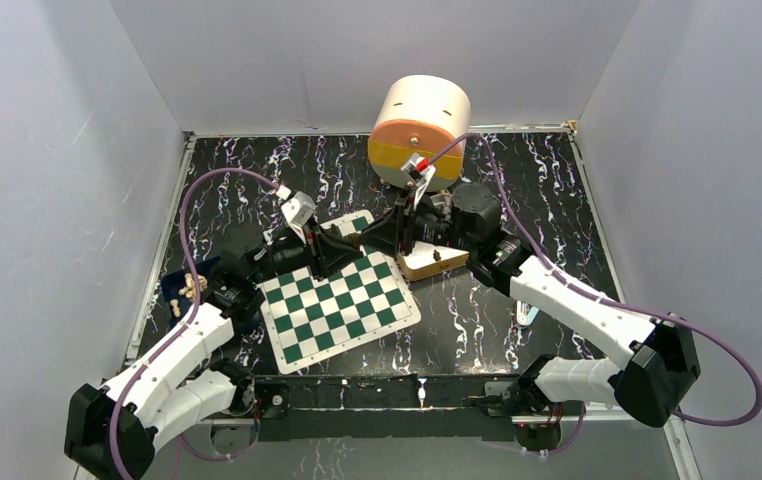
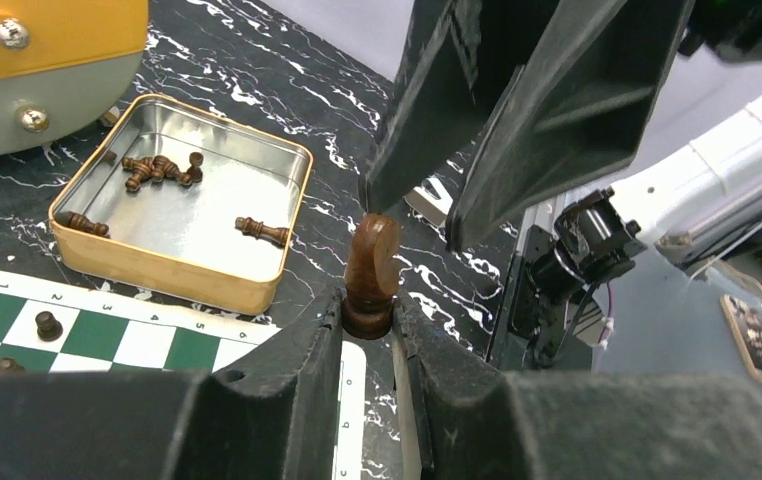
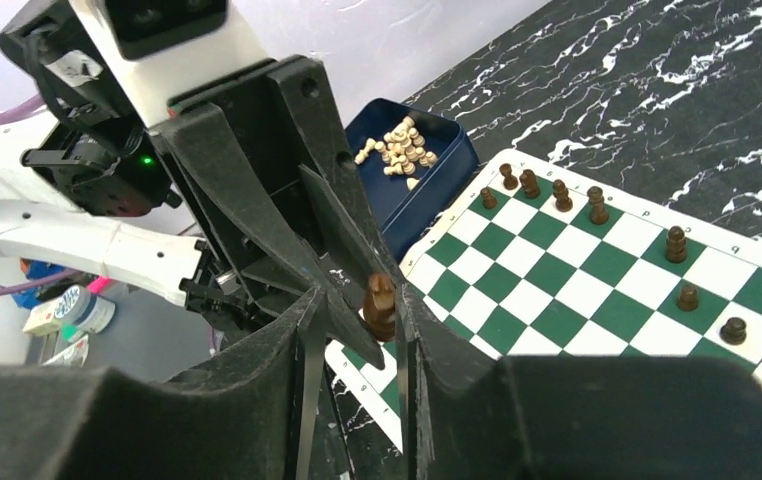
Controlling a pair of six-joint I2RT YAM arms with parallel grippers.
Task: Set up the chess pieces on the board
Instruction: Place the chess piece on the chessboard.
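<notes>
While the left end effector point(image 2: 369, 322) clamps a chessman point(image 2: 371, 262), the right point(image 3: 362, 312) hovers.

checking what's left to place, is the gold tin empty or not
Not empty: the tin holds several dark pieces, all lying on their sides on its floor.

3 plain pale grey walls point(image 1: 287, 60) box in the surface point(image 1: 237, 155), a black sheet veined with white and purple streaks. A pale strip point(image 1: 277, 132) runs along the foot of the back wall. The light is soft and even, and shadows are faint.
</notes>
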